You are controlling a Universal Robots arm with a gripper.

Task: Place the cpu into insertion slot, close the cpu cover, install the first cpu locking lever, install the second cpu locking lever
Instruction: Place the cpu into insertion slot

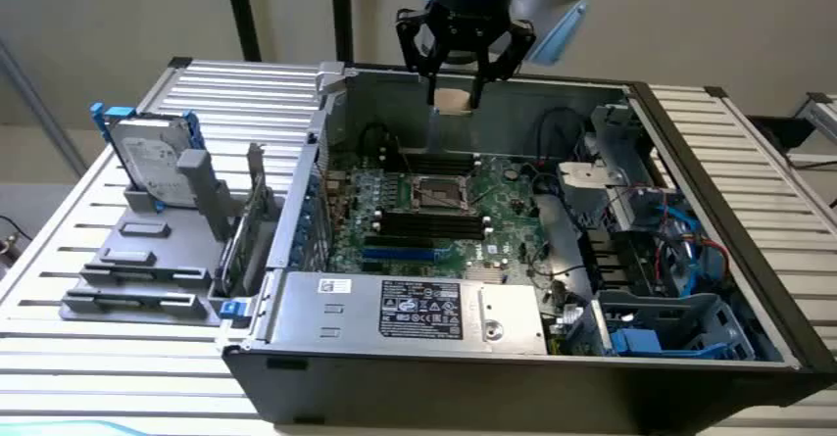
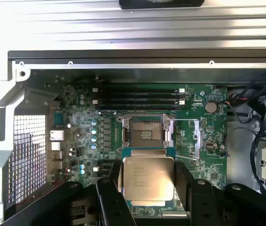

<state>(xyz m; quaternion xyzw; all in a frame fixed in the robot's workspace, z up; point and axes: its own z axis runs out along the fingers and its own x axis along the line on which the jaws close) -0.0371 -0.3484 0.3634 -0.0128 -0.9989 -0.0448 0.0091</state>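
- slatted metal table (image 1: 78,358) carries an open computer case (image 1: 523,387), motherboard (image 2: 76,141) facing up for access from above.
- gripper (image 1: 454,103) is clamped on the cpu (image 2: 148,176), pinching opposite edges so the chip hangs level.
- cpu hovers over the motherboard, apart from the insertion slot (image 2: 146,131).
- the slot lies uncovered beside the memory slots (image 2: 137,96).

Room clear between gripper (image 1: 453,95) holding cpu (image 2: 148,176) and insertion slot (image 1: 441,193); memory slots (image 1: 425,224) flank.
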